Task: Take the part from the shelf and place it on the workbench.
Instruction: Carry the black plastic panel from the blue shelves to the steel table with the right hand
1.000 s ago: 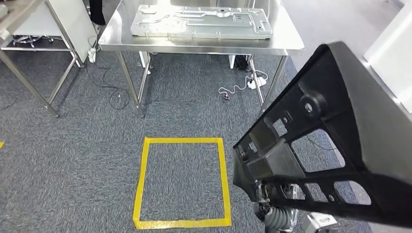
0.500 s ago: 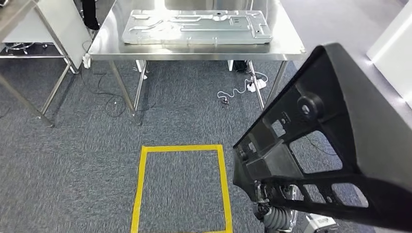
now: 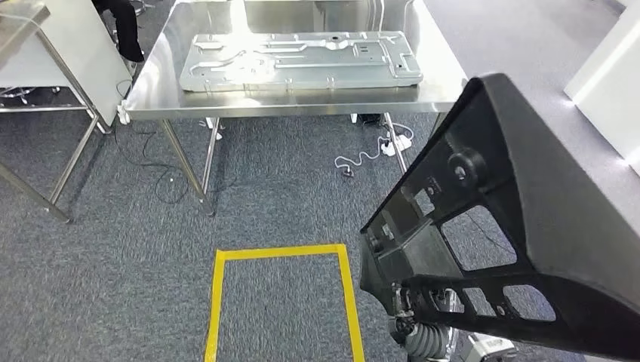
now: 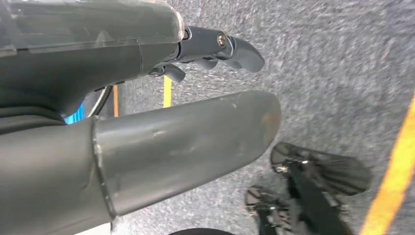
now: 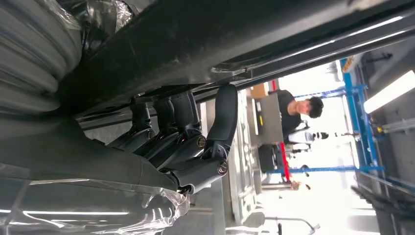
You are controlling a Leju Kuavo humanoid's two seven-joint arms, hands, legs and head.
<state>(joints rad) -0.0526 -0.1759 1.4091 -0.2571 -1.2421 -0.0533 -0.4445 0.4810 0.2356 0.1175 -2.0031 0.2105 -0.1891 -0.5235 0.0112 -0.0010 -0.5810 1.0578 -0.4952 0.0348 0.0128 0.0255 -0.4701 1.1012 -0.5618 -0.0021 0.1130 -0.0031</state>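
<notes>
- Part (image 3: pixel 528 196): a large black plastic frame with cut-out openings is filling the near right of the head view, tilted, its narrow end pointing up and far.
- Right hand (image 5: pixel 186 142) is gripping the part; in the right wrist view its dark fingers (image 5: pixel 222 117) are curling up against the part's black underside.
- Near the part's low end in the head view, a bit of silver arm (image 3: pixel 426 339) is showing beneath it.
- Left hand (image 4: pixel 195 98) is hanging over the carpet with nothing in it; its thick grey thumb (image 4: pixel 195 142) is sticking out straight and its dark fingers (image 4: pixel 230 49) are apart from it.
- Workbench (image 3: pixel 445 75), a steel table, is standing at the far side, well apart from the part.
- Metal panel (image 3: pixel 302 60), flat and stamped, is lying on the workbench.
- Yellow tape square (image 3: pixel 283 302) is marking the grey carpet (image 3: pixel 113 264) at the near centre, between the robot and the workbench.
- Cables (image 3: pixel 373 151) are lying on the floor under the workbench.
- Person (image 5: pixel 298 110) in dark clothing is appearing in the distance in the right wrist view.
</notes>
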